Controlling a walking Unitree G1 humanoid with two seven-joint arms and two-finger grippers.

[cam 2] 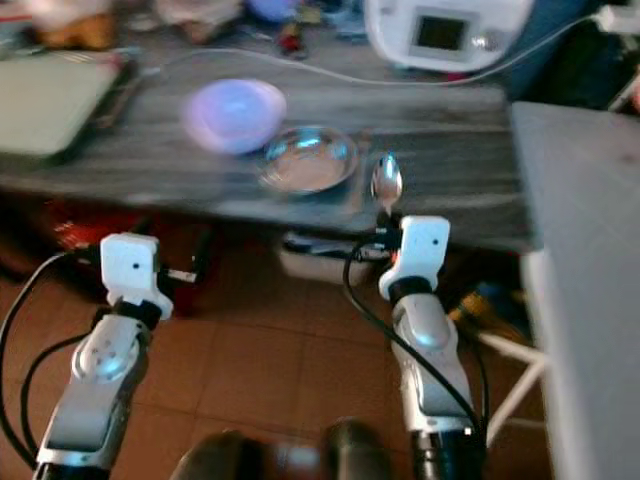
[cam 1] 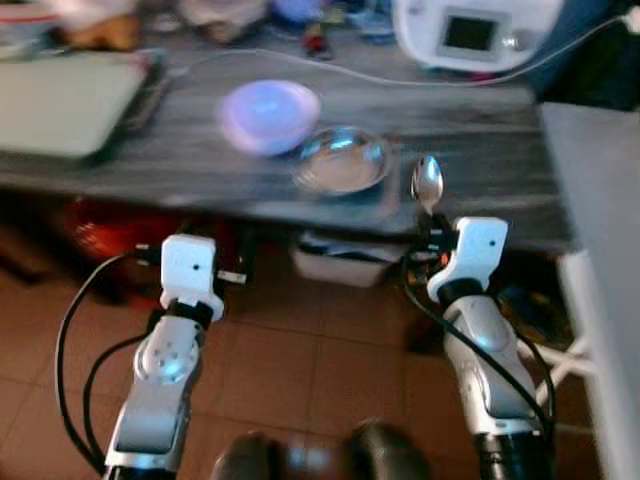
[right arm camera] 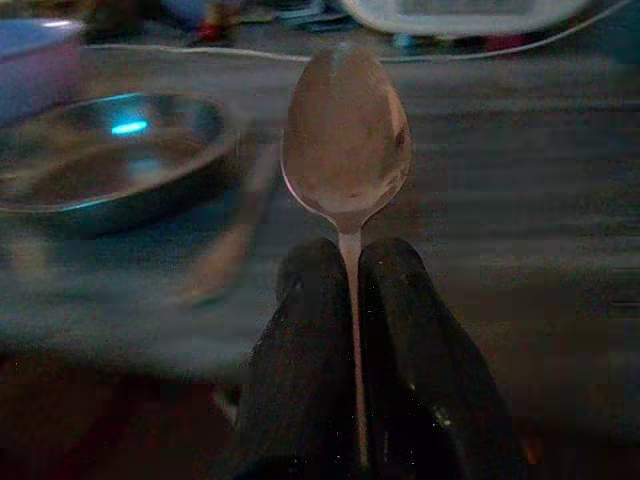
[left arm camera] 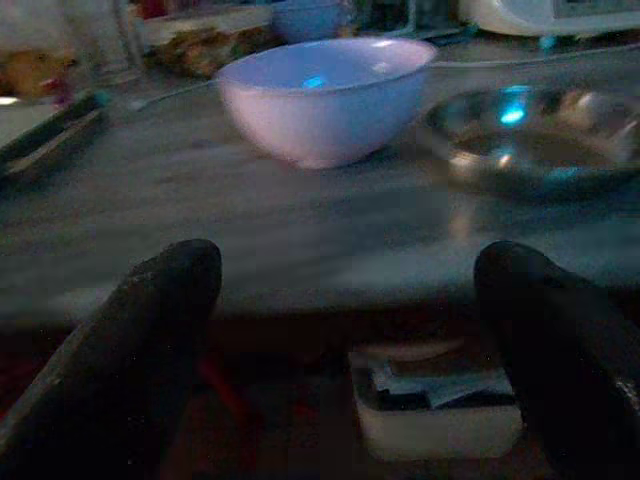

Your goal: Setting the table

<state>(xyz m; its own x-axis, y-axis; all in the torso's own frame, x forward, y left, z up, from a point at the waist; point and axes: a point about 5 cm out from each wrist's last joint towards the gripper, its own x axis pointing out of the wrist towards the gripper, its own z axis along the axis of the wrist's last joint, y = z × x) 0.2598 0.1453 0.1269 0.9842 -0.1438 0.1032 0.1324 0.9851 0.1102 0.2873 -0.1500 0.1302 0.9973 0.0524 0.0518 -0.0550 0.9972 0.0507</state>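
The spoon (right arm camera: 345,140) is clamped by its thin handle between the fingers of the right gripper (right arm camera: 352,262), bowl end forward, the steel dish (right arm camera: 105,150) just ahead beside it. The left gripper (left arm camera: 350,300) is held spread apart short of the table (cam 1: 480,170). The spoon could pivot or slip if the table edge is knocked.

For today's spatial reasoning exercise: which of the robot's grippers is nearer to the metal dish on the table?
Right. The right gripper, shut on a spoon, is just off the metal dish's right side. The left gripper, open, hangs lower, just short of the table edge.
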